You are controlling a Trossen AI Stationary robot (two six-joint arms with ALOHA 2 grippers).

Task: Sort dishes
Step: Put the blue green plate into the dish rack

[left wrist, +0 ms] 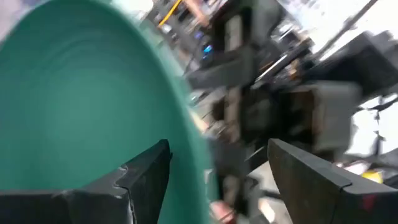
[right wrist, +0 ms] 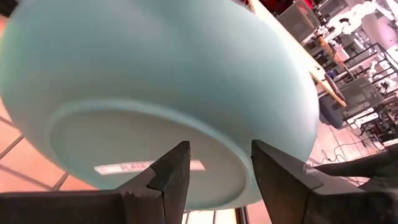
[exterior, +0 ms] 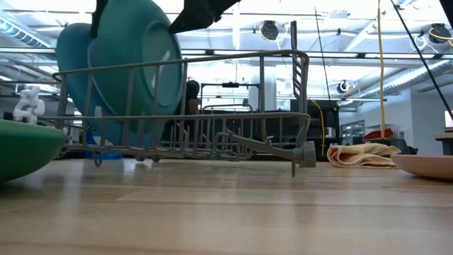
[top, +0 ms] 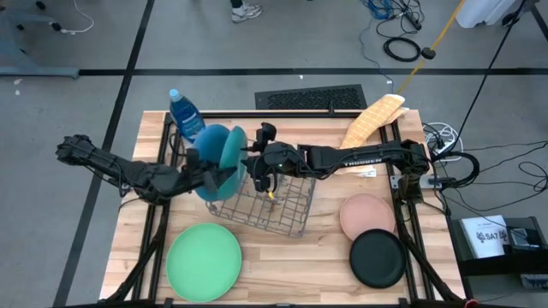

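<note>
A dark green plate (top: 233, 154) and a blue plate (top: 210, 144) stand on edge in the left end of the grey wire rack (top: 278, 210). In the low view the blue plate (exterior: 71, 57) is behind the green one (exterior: 134, 78). My left gripper (top: 221, 177) is open, with the green plate's rim (left wrist: 198, 149) between its fingers. My right gripper (top: 254, 167) is open and faces the green plate's underside (right wrist: 155, 81) from the right. A light green plate (top: 204, 261), a pink plate (top: 366, 214) and a black plate (top: 377, 258) lie flat on the table. My left gripper has its open fingers on either side of the dark green plate's rim (left wrist: 198, 149), coming from the table's left. I cannot tell whether a finger touches it. My right gripper is close to the plate's underside, and I cannot tell whether it touches. The plate stands on edge in the rack.
A blue bottle (top: 184, 111) stands just behind the rack's left end. A yellow cloth (top: 372, 120) lies at the far right. The rack's right half (exterior: 269, 92) holds nothing. Bare wood shows between the light green plate and the black plate.
</note>
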